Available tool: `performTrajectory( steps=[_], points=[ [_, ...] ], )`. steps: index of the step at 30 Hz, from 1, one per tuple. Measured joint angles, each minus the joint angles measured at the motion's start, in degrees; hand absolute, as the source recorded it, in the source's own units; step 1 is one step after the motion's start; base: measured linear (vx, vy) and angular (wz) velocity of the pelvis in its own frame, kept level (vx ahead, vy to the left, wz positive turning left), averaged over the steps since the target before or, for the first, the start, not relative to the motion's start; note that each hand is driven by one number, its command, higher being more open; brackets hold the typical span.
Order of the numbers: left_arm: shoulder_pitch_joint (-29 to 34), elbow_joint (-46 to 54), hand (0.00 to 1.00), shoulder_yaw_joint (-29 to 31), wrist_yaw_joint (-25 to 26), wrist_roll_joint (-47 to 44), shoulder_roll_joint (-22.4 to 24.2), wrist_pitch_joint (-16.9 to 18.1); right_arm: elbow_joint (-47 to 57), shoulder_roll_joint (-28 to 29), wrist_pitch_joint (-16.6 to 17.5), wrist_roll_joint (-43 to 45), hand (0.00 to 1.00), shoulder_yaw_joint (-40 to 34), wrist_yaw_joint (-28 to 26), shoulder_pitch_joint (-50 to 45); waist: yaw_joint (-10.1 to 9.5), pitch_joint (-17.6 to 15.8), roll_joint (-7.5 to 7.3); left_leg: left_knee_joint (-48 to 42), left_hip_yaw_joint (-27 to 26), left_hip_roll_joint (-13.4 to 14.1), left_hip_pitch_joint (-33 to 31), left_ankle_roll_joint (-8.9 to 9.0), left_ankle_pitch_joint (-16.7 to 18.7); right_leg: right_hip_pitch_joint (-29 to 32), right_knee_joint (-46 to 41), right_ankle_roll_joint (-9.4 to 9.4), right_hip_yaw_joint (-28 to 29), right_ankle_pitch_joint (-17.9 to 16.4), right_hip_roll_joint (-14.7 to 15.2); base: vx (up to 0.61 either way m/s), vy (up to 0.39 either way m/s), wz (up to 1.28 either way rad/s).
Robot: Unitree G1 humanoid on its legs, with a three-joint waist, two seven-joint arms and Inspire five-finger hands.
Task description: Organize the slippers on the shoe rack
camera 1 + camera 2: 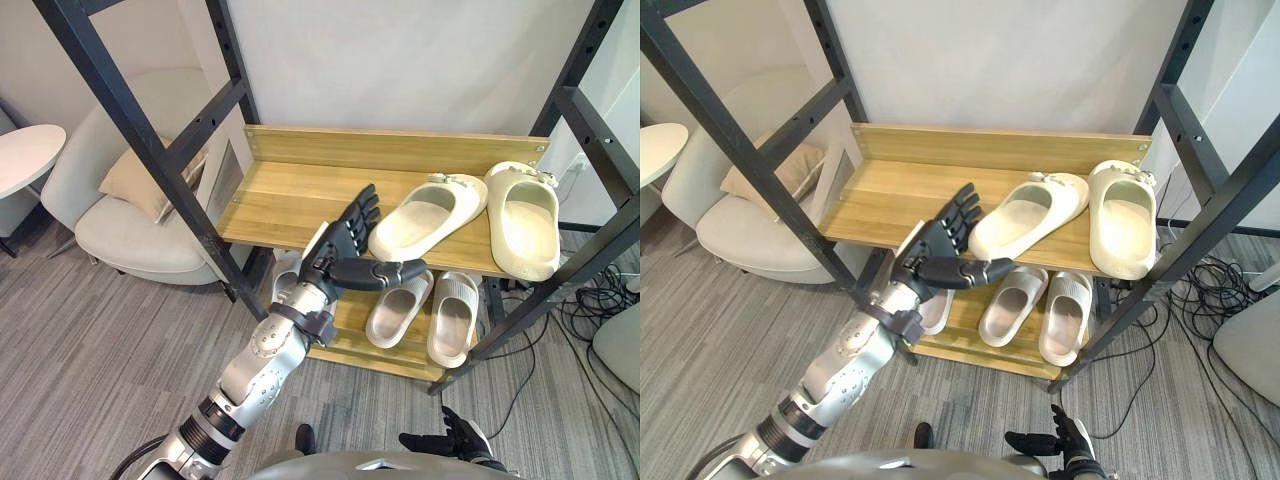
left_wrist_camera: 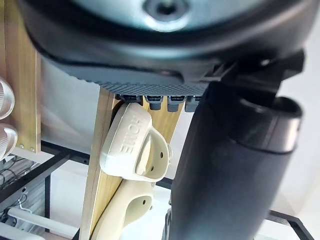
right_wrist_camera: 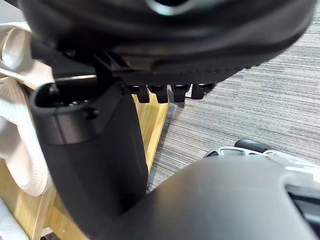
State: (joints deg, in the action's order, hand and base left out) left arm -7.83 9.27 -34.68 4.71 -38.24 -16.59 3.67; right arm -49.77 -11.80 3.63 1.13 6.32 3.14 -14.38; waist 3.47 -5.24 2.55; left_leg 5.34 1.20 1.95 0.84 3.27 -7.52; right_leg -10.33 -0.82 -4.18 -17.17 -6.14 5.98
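Up by the top shelf (image 1: 290,195), left robot hand (image 1: 338,255) hovers wide open beside the crooked cream slipper (image 1: 425,215); I'd nudge its heel parallel to its mate (image 1: 525,225). Right robot hand (image 1: 455,438) idles open below.

The upper shelf (image 1: 285,200) lay bare across its left half, open to a hand from the front. Two cream slippers (image 1: 430,215) filled its right half (the nearer one angled inward). Slanting black frame bars (image 1: 150,150) hemmed the left side; grey slippers (image 1: 400,308) crowded the lower shelf (image 1: 385,355).

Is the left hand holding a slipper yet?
No, open: left hand has straight fingers, near the cream foam slipper, gripping nothing.
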Motion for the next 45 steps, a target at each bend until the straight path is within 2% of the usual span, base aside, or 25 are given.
performTrajectory(
  steps=[10, 21, 32, 37, 45],
  points=[
    [-1.15, -0.26, 1.0, -5.51, 1.87, 0.09, 3.1, 0.01, -0.09, -0.12, -0.06, 0.04, 1.0, 1.24, 1.22, 0.1, -0.01, -0.13, -0.45, 0.01, 1.2, -0.26, -0.02, 0.0, -0.01, -0.75, 0.21, -0.08, -1.26, -0.12, -0.02, 0.0, 0.0, 0.05],
    [-8.47, -6.5, 1.0, -9.53, 3.06, 3.18, 5.81, 0.01, -0.09, 0.17, -0.06, 0.14, 1.0, 1.7, 1.95, 0.26, 0.44, -0.33, -1.38, 0.02, 1.0, -0.07, -0.03, 0.02, 0.0, -0.63, 0.22, -0.08, -1.05, -0.12, -0.04, 0.0, 0.0, 0.0],
    [-11.64, -11.02, 1.0, -9.3, 3.6, 6.24, 7.58, 0.42, -0.09, 0.22, -0.08, 0.14, 1.0, 1.64, 2.01, 0.27, 0.48, -0.4, -1.52, 0.03, 0.8, 0.06, -0.17, 0.0, -0.01, -0.2, 0.14, -0.23, -0.47, 0.1, -0.02, 0.0, 0.0, -0.01],
    [-15.22, -15.06, 1.0, -6.67, 4.34, 7.47, 9.2, 0.89, -0.06, 0.42, -0.09, 0.14, 1.0, 1.57, 2.03, 1.01, 1.73, -0.42, -1.56, 0.02, -0.23, 0.19, -1.21, -0.03, -0.03, 1.39, 0.12, -0.21, 0.37, 0.4, -0.04, 0.0, 0.008, -0.1],
    [-16.21, -16.05, 1.0, -5.7, 4.72, 8.45, 9.58, 1.4, -0.07, 0.95, -0.38, 0.09, 1.0, 1.57, 2.08, 1.68, 1.91, -0.82, -2.25, 0.02, -0.44, 0.14, -1.26, -0.01, -0.01, 1.33, 0.37, -0.22, 0.31, 0.42, 0.0, 0.0, 0.0, 0.0]
  ],
)
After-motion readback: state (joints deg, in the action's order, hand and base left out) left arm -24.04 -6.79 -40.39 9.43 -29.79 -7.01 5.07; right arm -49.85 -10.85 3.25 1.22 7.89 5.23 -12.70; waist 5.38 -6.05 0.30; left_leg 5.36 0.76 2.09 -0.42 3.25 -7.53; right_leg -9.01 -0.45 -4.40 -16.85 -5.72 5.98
